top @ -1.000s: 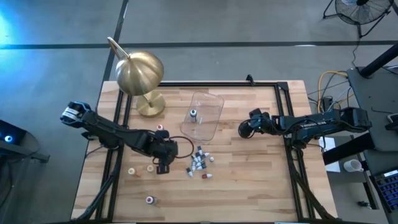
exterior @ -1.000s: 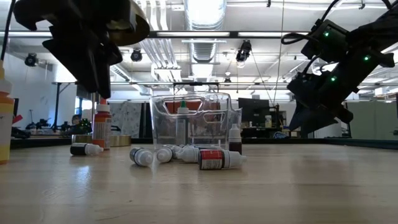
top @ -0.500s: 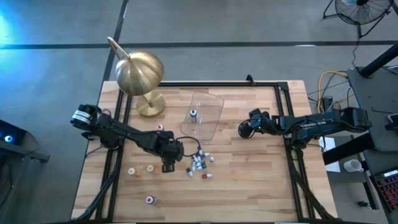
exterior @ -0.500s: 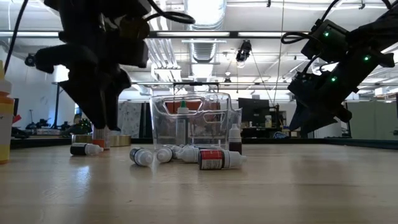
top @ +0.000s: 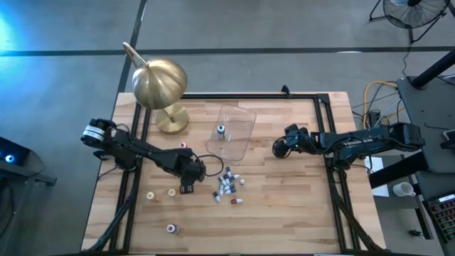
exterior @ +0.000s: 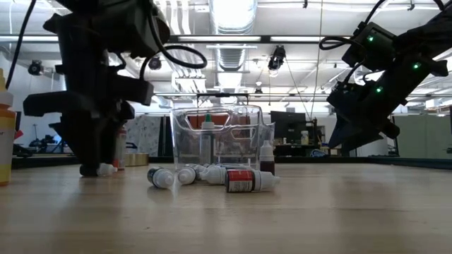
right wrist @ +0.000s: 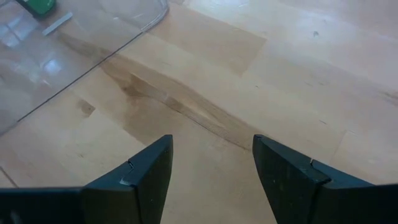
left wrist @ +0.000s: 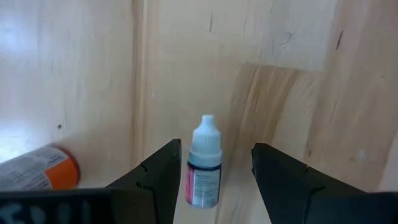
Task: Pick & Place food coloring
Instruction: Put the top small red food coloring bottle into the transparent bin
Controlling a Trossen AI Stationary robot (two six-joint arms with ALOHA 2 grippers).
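Several tiny food coloring bottles lie on their sides in a cluster (top: 227,186) (exterior: 212,176) at mid-table. Others stand apart (top: 151,195) (top: 171,191) (top: 171,228) (top: 183,146), and one stands inside the clear tub (top: 222,129). My left gripper (top: 186,186) (left wrist: 214,180) is open and low over the table. Its fingers stand on either side of a white-capped bottle (left wrist: 204,165) (exterior: 106,169) that lies on its side, apart from both. My right gripper (top: 279,148) (right wrist: 211,168) is open and hovers right of the tub.
The clear tub (top: 234,135) (exterior: 222,137) stands at the table's far middle. A brass dome lamp (top: 160,89) is at the far left corner. A bottle (left wrist: 37,174) with an orange base stands close beside my left gripper. Bare wood shows along the near and right parts of the table (top: 298,213).
My left gripper has come down from well above the table to table height, over the lone lying bottle left of the cluster, so that its open fingers now straddle it. The bottles have not moved.
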